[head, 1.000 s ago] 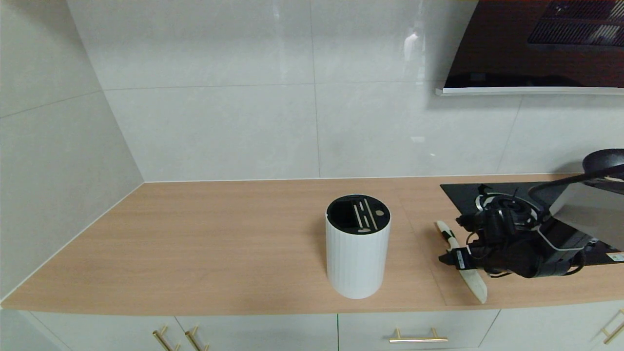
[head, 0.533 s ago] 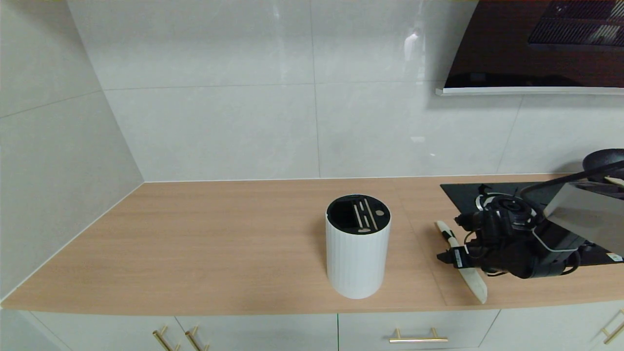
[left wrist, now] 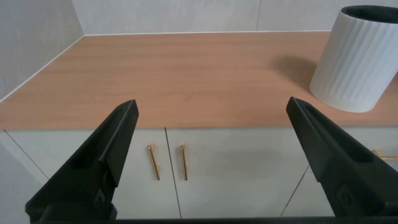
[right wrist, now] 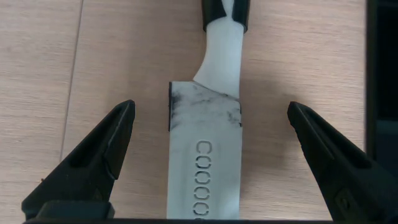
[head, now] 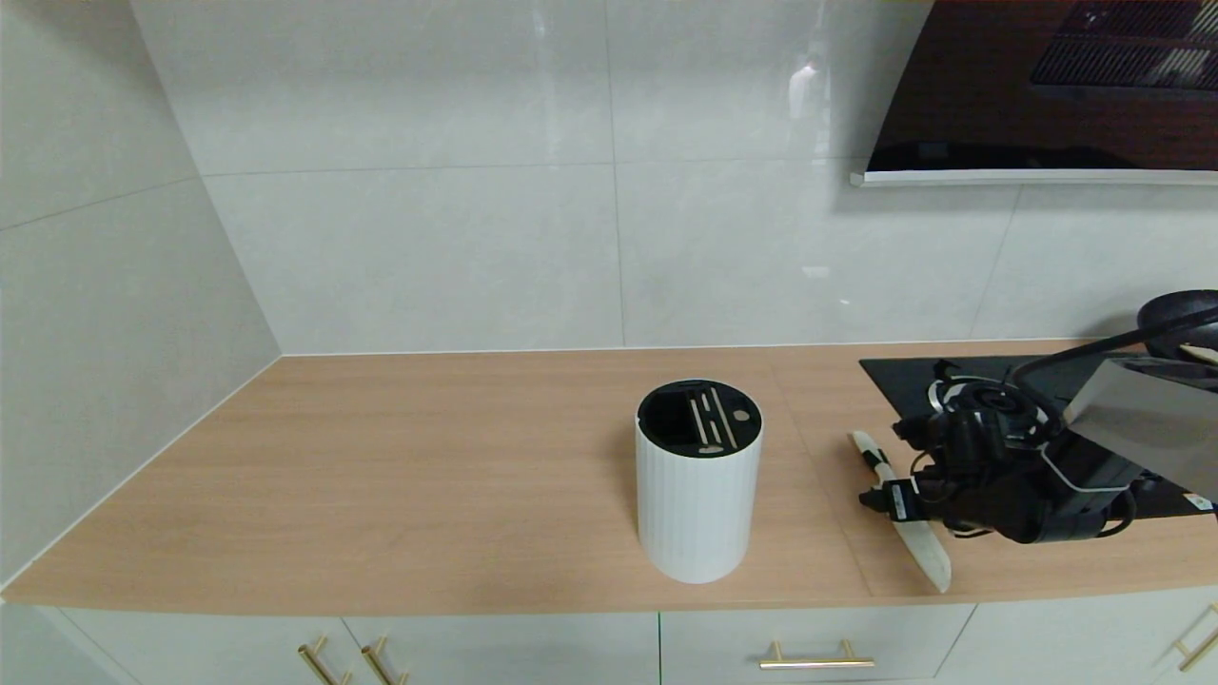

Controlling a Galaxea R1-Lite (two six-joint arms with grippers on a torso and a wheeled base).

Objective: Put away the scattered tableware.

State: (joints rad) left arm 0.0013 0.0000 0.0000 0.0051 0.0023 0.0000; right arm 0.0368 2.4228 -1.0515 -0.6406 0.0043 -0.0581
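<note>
A white knife (head: 925,552) with a black-banded handle lies flat on the wooden counter (head: 428,476), near its front edge and left of the cooktop. My right gripper (head: 887,468) hovers just above it, open, one finger on each side of the blade (right wrist: 205,155) without touching it. A white ribbed cylindrical holder (head: 699,504) with a black slotted top stands upright at mid-counter, left of the knife. My left gripper (left wrist: 211,104) is open with nothing in it, low in front of the cabinet doors, with the holder (left wrist: 357,59) off to one side.
A black cooktop (head: 904,376) sits at the right, with a dark pan (head: 1180,309) at its far side and a range hood (head: 1047,86) above. Tiled walls close the back and left. Cabinet doors with gold handles (left wrist: 152,162) are below the counter edge.
My right gripper has shifted very slightly over the knife. The knife and the holder have stayed where they were.
</note>
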